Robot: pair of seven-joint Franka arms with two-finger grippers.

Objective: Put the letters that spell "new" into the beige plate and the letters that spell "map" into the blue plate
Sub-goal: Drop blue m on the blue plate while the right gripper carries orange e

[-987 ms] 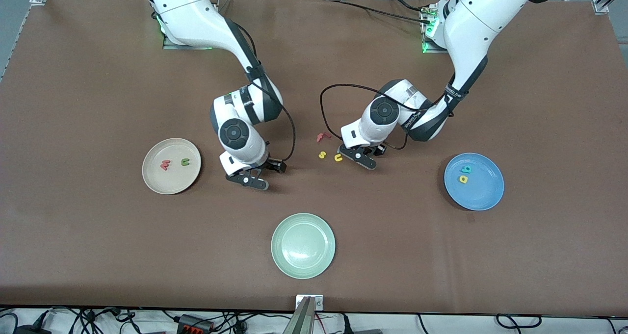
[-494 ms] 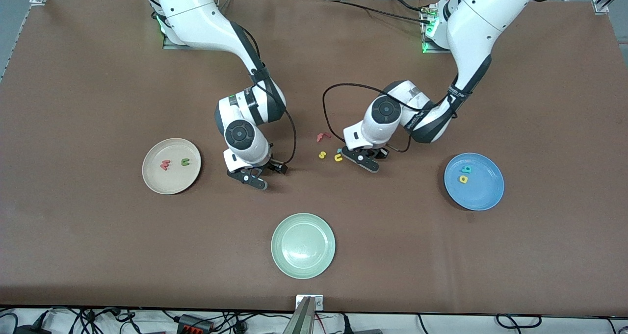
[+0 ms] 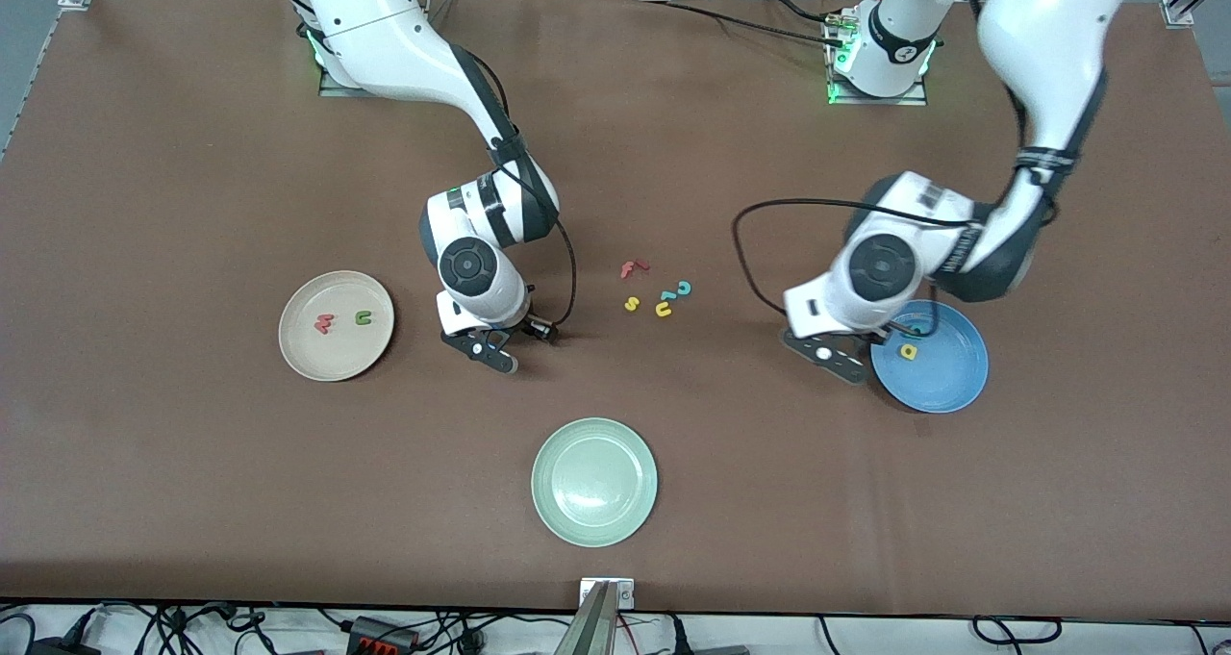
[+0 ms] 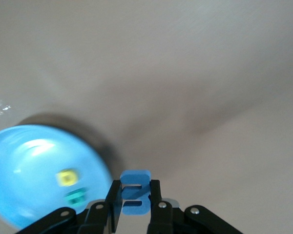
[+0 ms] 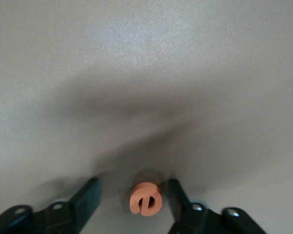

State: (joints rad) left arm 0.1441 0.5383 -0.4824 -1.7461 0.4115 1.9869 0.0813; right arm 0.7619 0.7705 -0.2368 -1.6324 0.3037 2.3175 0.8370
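Left gripper [image 4: 135,201] carried blue m [image 4: 135,192] plateward, orange e [image 5: 145,199] between right fingers [image 5: 85,201]

We see our left gripper [image 4: 135,204] clamped shut, arm raised; our right gripper [image 5: 145,200] hangs down, fingers apart

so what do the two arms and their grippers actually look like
Both arms are glossy white with black joint bands and round dark-grey caps at the wrist. A black cable loops along each forearm. The left gripper and right gripper are black, two-fingered, with silver screws. Green lights glow at both bases.
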